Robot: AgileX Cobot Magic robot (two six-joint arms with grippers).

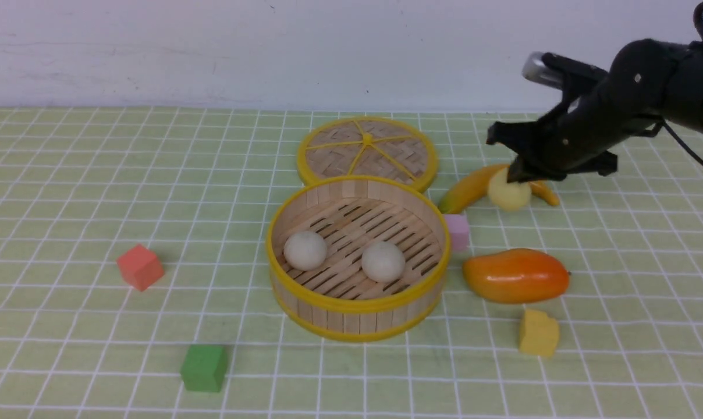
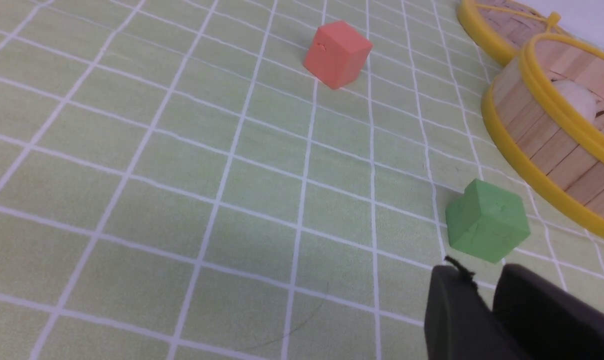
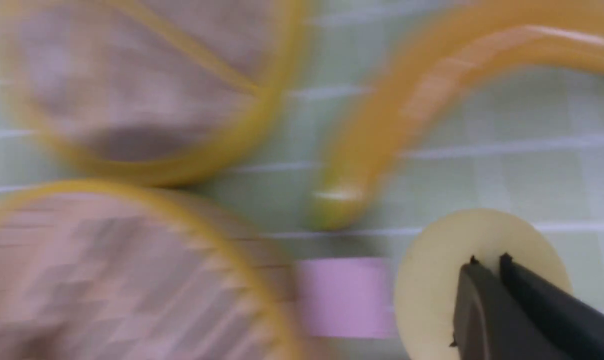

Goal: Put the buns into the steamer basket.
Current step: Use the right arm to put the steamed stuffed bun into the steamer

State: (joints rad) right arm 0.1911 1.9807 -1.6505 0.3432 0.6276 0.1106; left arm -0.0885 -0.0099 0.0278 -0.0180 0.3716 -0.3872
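The steamer basket (image 1: 357,311) stands mid-table with two off-white buns (image 1: 305,250) (image 1: 383,261) on its slatted floor. My right gripper (image 1: 517,174) is shut on the pale yellow bun (image 1: 508,193) and holds it off the table to the basket's right, in front of the banana. In the blurred right wrist view the bun (image 3: 432,280) sits sharp behind the fingertips of the gripper (image 3: 488,260), with the basket (image 3: 132,250) beside it. My left gripper (image 2: 474,272) is part open and empty, low over the cloth near the green cube; the basket (image 2: 532,140) and one bun (image 2: 577,100) show beyond.
The woven lid (image 1: 367,150) lies behind the basket. A banana (image 1: 471,187), a pink cube (image 1: 457,231), an orange mango (image 1: 515,274) and a yellow cube (image 1: 538,333) lie right of it. A red cube (image 1: 140,266) and a green cube (image 1: 203,367) lie left.
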